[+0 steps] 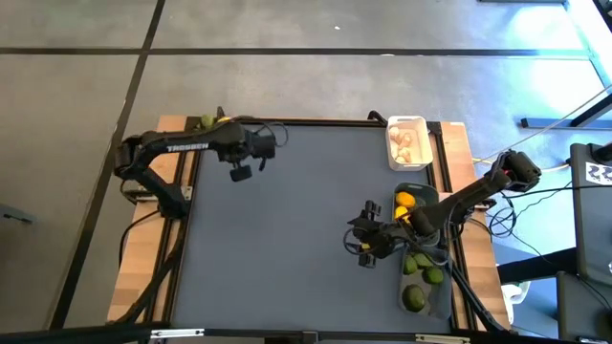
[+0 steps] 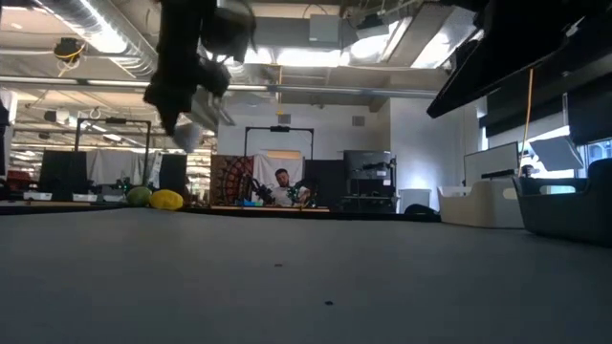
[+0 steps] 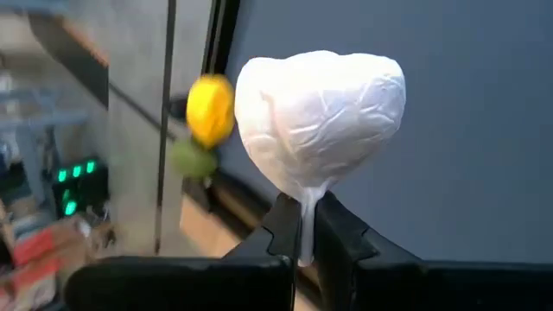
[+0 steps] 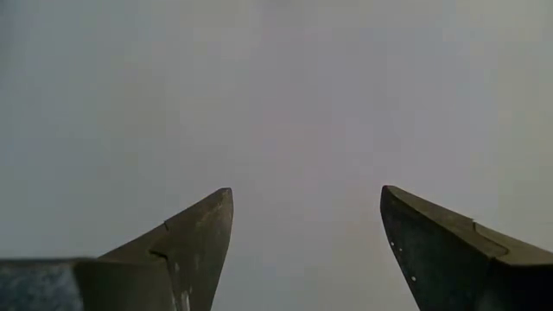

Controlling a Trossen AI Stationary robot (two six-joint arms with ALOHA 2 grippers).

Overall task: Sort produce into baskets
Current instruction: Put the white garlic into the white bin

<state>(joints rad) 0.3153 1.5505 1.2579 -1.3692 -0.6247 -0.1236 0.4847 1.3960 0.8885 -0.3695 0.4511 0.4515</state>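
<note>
Garlic bulb [image 3: 321, 121], white and papery, sits closest to the left wrist camera, and the left gripper [image 3: 301, 226] is closed on its thin stem, holding it up above the dark table mat [image 1: 287, 220]. From above, this gripper [image 1: 241, 173] is near the far left corner of the mat. Just beyond it, at the table edge, a yellow lemon [image 3: 210, 108] and a green lime [image 3: 192, 158] lie close together; the low view shows the same pair side by side [image 2: 166, 199] [image 2: 140, 196]. On the other side, the right gripper [image 4: 302, 250] has its fingers spread wide and holds nothing; it hangs over the bare mat [image 1: 363, 243] just beside the translucent grey baskets [image 1: 442, 287], one of which contains limes [image 1: 422, 263] and the other lemons [image 1: 405, 201]. Farther back, the white basket [image 1: 390, 143] holds pale garlic bulbs [image 1: 408, 143].
</note>
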